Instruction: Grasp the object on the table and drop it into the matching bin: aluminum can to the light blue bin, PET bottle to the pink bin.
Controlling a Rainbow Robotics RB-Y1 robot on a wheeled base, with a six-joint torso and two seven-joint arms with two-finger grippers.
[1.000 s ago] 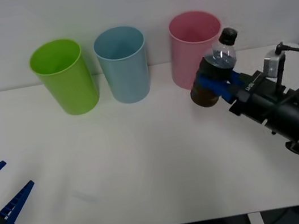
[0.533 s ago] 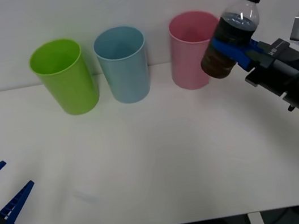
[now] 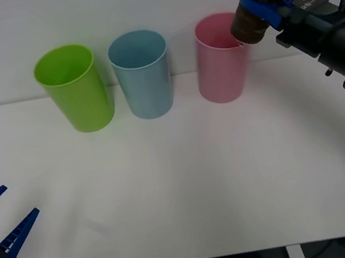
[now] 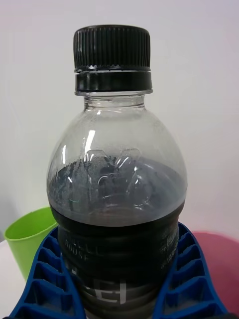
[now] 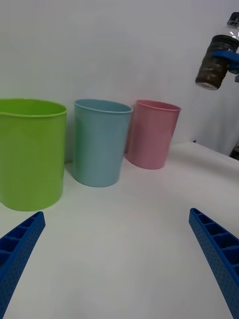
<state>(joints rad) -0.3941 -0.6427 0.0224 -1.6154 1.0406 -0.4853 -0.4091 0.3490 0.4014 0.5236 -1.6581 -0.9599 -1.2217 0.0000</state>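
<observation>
Clear glossy plastic bottle (image 4: 117, 199) with a ribbed black cap; smooth matt plastic pink bin (image 3: 222, 61); smooth white bench (image 3: 181, 180); ribbed blue pincer fingers (image 4: 42, 279).

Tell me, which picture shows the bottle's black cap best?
The right wrist view: the PET bottle fills it, black cap sharp on top, right gripper clamped round it. The front view cuts the cap off; the left wrist view shows the bottle small and far off.
</observation>
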